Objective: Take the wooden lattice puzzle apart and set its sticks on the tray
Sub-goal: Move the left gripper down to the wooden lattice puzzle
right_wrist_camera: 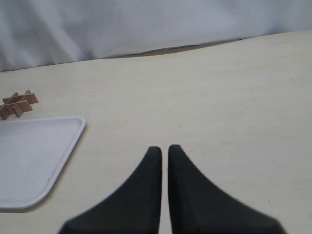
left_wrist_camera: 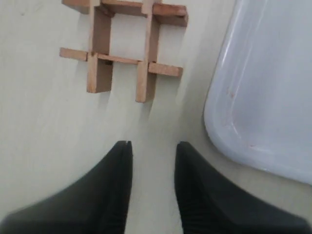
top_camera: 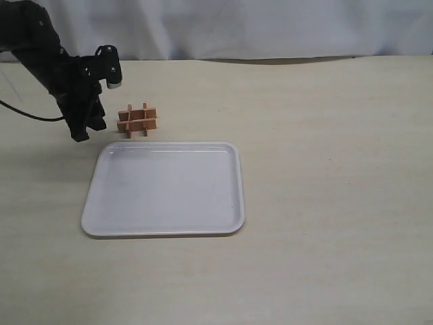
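Pale counter (top_camera: 325, 135), far left corner: left gripper (left_wrist_camera: 152, 146), parted and empty, should squarely pinch one protruding stick (left_wrist_camera: 99, 78) of the puzzle (left_wrist_camera: 124, 46).

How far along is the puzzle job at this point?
Nothing done yet: the lattice puzzle sits fully interlocked on the table beside the tray, which holds nothing. In hand: the left gripper, fingers apart, is close to the puzzle without touching it. Left: pulling out all four sticks and traying them.
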### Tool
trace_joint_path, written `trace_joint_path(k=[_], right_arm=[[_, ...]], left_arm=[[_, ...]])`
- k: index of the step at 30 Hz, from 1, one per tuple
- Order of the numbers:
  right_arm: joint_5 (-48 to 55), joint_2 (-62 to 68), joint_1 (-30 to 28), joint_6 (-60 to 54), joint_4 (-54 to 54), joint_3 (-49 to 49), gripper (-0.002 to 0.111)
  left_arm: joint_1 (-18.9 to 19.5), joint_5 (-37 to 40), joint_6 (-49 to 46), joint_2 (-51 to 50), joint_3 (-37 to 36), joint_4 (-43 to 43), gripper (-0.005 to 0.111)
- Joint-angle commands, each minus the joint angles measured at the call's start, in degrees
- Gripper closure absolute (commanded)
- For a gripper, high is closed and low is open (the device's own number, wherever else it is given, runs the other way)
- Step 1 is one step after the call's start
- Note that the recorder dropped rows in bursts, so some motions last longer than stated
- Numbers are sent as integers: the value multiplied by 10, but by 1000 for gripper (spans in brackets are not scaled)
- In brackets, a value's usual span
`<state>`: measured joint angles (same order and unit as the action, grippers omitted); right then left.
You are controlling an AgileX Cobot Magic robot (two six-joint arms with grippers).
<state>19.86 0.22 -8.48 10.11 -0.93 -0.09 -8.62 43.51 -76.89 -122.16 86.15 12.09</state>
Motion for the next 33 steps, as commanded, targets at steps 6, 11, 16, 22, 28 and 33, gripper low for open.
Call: trace_joint_path(k=[6, 11, 16, 22, 28, 33], right_arm=[[-2, -2, -3, 2, 1, 1, 104], [-2, -2, -3, 2, 1, 1, 104], [-2, -2, -3, 2, 1, 1, 104], [-2, -2, -3, 2, 1, 1, 104], [-2, -2, -3, 2, 1, 1, 104], [-2, -2, -3, 2, 1, 1, 104]], left_arm=[[-1, -4, -121, -25, 3, 5, 73], [-1, -34, -121, -32, 3, 5, 73], [-1, -53, -121, -32, 3, 8, 73], [-1, -67, -121, -32, 3, 65, 73], [-8, -82, -121, -36, 3, 77, 73], [-8, -102, -121, -48, 3, 90, 73]])
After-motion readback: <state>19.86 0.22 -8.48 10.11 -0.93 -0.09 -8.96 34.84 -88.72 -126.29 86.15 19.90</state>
